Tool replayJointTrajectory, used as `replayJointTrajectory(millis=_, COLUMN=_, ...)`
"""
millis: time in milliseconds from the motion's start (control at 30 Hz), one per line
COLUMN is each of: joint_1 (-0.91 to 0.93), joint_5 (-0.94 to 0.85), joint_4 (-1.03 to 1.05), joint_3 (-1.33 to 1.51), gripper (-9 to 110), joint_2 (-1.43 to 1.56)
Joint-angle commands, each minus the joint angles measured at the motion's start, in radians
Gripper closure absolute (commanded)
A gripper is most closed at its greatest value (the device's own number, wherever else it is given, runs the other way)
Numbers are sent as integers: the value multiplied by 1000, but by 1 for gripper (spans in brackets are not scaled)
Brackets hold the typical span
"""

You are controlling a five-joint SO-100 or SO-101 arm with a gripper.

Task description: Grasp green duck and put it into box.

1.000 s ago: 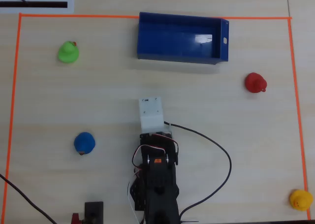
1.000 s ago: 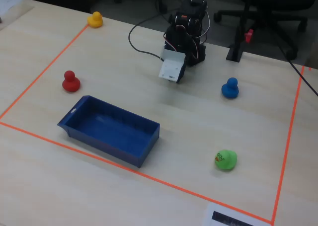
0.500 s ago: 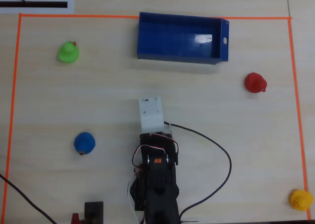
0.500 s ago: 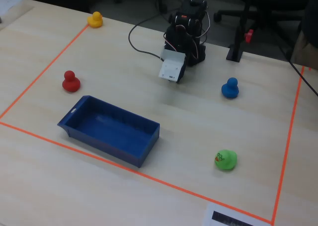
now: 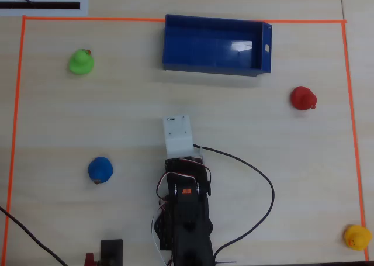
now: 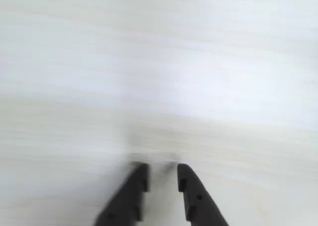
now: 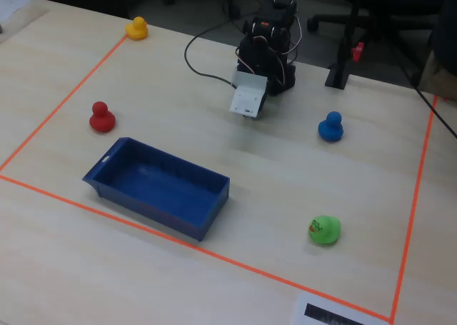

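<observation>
The small green rubber duck (image 5: 81,62), judged light and squashy, is best pinched across its body; the black two-finger gripper (image 6: 163,177) is seen narrowly parted, empty.

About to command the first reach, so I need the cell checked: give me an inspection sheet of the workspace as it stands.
Surface: pale wood table, orange tape border; no spills seen.
Job's things: green duck on its side, far left in the overhead view, untouched; box empty, against the top tape line.
Clutter: blue duck, red duck, yellow duck at the tape corner; all apart from each other.
Grippers: tool slightly open, empty, over bare table near the arm's base.
Cables: black cable loops on the table right of the arm; another at lower left.
Surroundings: printed sheet, office chairs behind.
</observation>
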Motion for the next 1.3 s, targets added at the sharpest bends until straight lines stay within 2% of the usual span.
replayJointTrajectory(millis=0, joint_1=-34, joint_5=-5, joint_4=-5, joint_3=6, gripper=101, joint_2=-2)
replayJointTrajectory(millis=167, joint_1=-117, joint_5=3, joint_4=-288, joint_3=-67, gripper=101, joint_2=-173)
replayJointTrajectory(millis=333, joint_1=-258, joint_5=-2, joint_4=-433, joint_3=-390, gripper=101, joint_2=-505)
replayJointTrajectory(millis=433, joint_1=-365, joint_5=101, joint_4=-508, joint_3=-598, gripper=101, joint_2=-698)
replayJointTrajectory(millis=600, joint_1=-456, joint_5=272, joint_4=-793, joint_3=-850, gripper=99, joint_2=-1000)
replayJointTrajectory(millis=800, joint_1=-476, joint_5=304, joint_4=-1430, joint_3=-842, gripper=83, joint_2=-1241)
replayJointTrajectory(millis=867, joint_1=-483, joint_5=287, joint_4=-1571, joint_3=-833, gripper=79, joint_2=-1318)
replayJointTrajectory(millis=1267, joint_1=-515, joint_5=218, joint_4=-1922, joint_3=-1015, gripper=72, joint_2=-1786)
